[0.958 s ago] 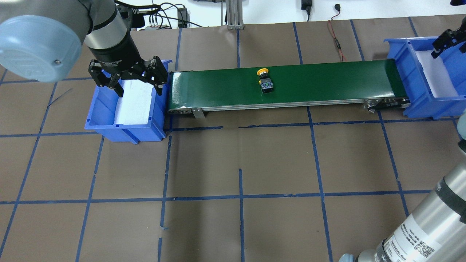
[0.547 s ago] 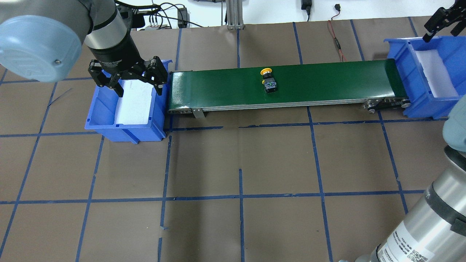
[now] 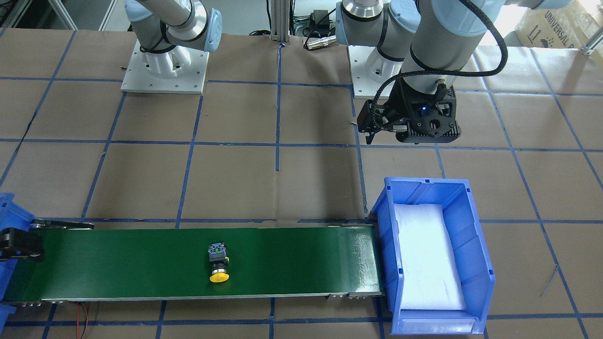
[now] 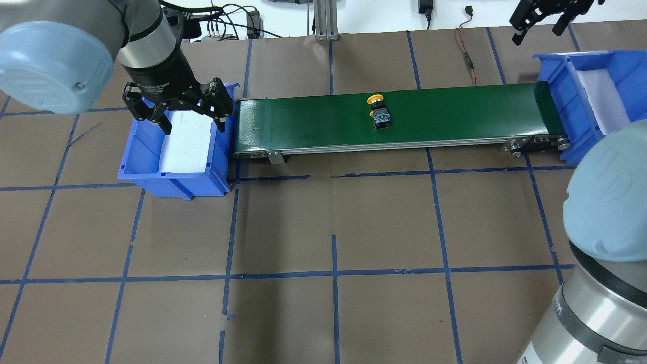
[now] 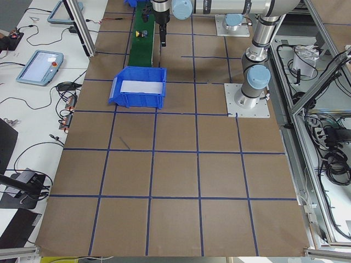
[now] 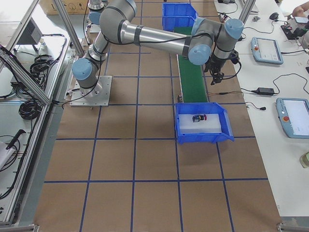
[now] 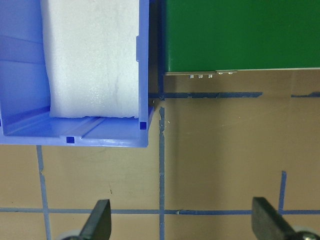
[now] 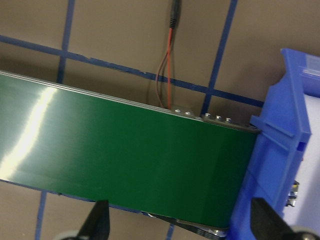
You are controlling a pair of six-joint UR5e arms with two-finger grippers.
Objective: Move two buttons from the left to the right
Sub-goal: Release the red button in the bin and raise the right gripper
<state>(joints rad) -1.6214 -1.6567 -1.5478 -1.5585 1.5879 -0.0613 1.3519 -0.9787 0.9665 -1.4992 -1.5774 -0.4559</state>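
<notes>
The yellow button [image 4: 378, 107] lies on its side on the green conveyor belt [image 4: 455, 111], a little right of the middle; it also shows in the front view [image 3: 218, 264]. The red button [image 6: 199, 117] lies on white foam in the right blue bin [image 6: 203, 137]. My left gripper [image 4: 194, 126] is open and empty above the table in front of the left blue bin [image 4: 151, 167], whose foam is bare. My right gripper [image 4: 537, 23] is open and empty, raised over the belt's right end, to the left of the right bin [image 4: 556, 91].
A red and black cable [image 4: 467, 55] lies on the table behind the belt. The right arm's elbow [image 4: 606, 202] fills the overhead view's lower right corner. Brown paper with blue tape lines [image 4: 333, 273] covers the table.
The yellow button has ridden the belt to the right. My right gripper has risen out of the right bin and moved left and back. The left gripper has not moved.
</notes>
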